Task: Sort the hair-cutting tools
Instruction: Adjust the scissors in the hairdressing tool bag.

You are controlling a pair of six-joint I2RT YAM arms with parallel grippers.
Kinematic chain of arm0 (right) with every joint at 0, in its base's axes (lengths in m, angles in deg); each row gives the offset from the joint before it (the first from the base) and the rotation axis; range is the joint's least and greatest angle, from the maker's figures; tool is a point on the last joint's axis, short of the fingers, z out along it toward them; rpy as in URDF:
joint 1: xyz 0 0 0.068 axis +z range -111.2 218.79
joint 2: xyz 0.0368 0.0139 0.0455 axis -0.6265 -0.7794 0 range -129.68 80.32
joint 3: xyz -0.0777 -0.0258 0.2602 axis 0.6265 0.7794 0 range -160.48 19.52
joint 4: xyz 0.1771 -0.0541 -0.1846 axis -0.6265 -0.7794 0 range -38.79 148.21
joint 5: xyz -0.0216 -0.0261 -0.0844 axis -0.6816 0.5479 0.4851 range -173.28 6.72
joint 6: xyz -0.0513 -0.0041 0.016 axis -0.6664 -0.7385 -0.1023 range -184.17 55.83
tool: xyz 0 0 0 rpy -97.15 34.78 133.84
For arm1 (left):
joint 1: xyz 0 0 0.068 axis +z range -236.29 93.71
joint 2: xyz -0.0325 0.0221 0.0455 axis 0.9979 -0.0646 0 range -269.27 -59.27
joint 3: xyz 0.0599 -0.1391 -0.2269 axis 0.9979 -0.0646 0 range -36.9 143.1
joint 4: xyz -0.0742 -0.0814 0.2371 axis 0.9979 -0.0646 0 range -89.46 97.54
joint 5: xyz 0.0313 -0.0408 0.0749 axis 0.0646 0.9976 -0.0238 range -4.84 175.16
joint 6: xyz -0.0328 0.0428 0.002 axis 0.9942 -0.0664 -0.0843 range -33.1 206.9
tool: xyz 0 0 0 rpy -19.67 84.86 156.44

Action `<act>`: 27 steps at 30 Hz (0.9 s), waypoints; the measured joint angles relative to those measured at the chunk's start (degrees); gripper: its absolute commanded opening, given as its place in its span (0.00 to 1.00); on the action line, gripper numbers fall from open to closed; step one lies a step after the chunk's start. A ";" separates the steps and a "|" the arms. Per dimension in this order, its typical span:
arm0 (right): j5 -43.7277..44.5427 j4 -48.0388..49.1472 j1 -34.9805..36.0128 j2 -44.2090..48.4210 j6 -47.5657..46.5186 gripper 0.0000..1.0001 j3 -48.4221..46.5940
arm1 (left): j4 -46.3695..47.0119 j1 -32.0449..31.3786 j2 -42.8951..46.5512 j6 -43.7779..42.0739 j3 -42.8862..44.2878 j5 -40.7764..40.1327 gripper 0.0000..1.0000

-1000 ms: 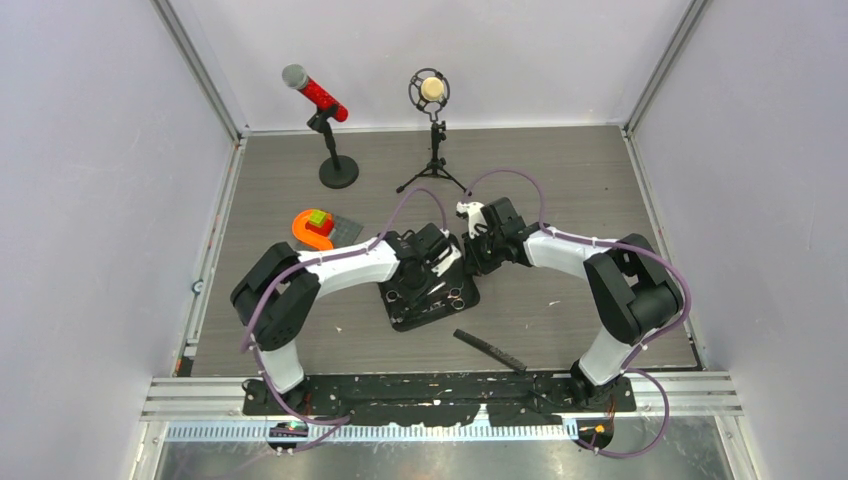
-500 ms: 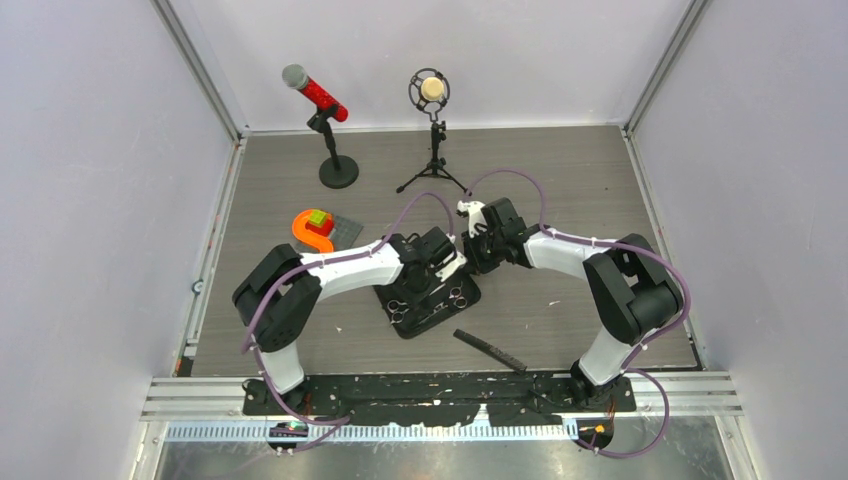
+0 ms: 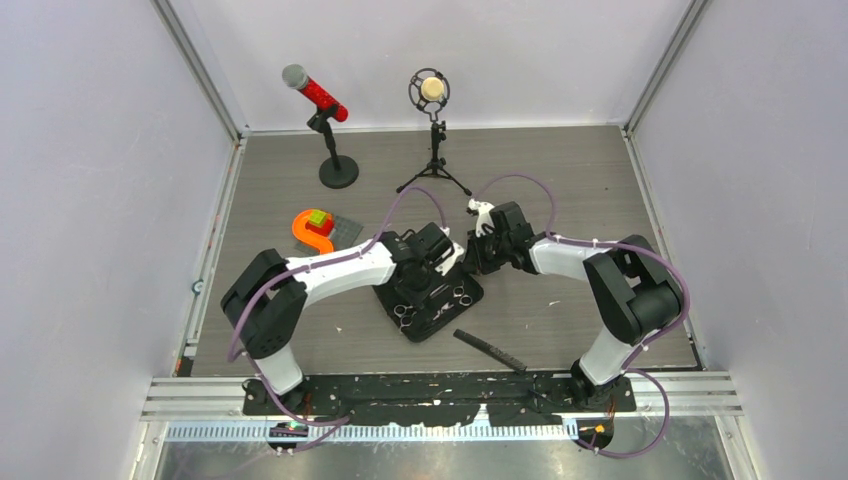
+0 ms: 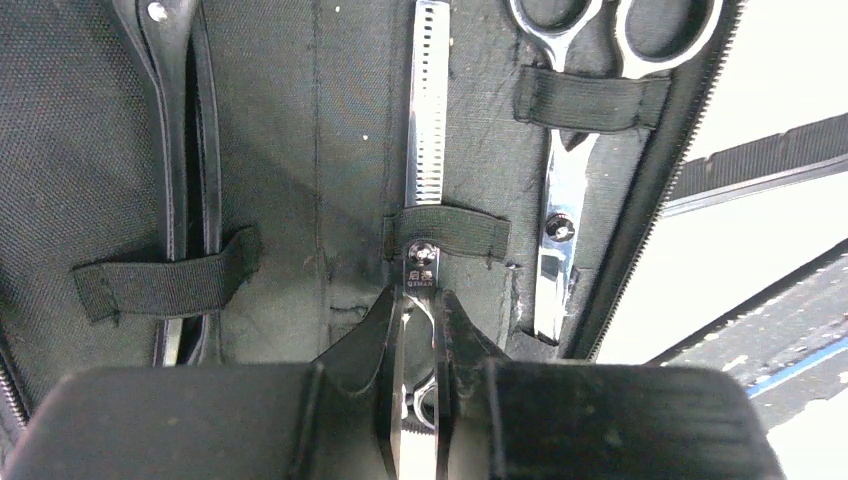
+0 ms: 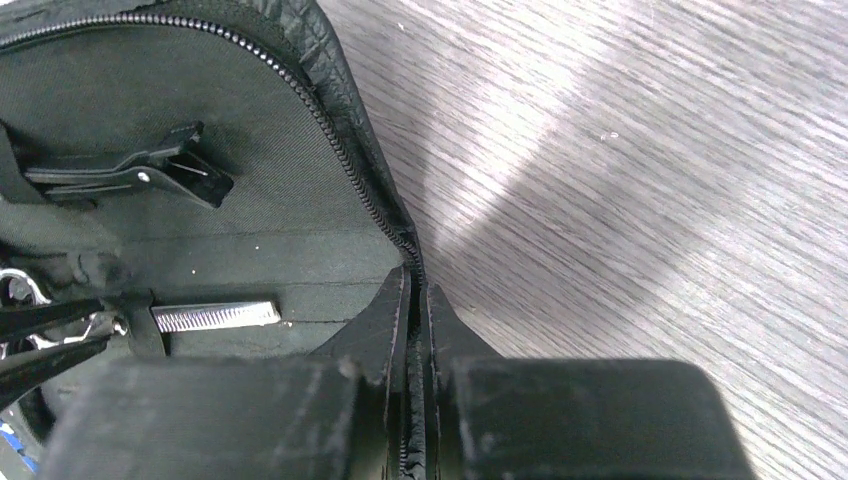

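Thinning scissors (image 4: 428, 120) sit pinched in the left tool (image 4: 418, 302) inside the case (image 4: 300, 150); right tool (image 5: 415, 290) pinches the case's zipped edge.

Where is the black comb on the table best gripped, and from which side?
Probably at the middle of the comb, from straight above, jaws across its narrow width: it lies flat, diagonal, so only its long edges can be pinched.
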 measured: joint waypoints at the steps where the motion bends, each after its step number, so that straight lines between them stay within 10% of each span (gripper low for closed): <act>1: -0.13 1.01 -0.04 0.02 0.59 0.05 0.39 | 0.15 0.00 0.46 0.87 0.00 0.04 0.00; 27: 7.02 18.47 2.49 3.72 11.58 0.05 11.08 | 13.81 0.39 3.89 15.96 -10.14 -1.57 0.07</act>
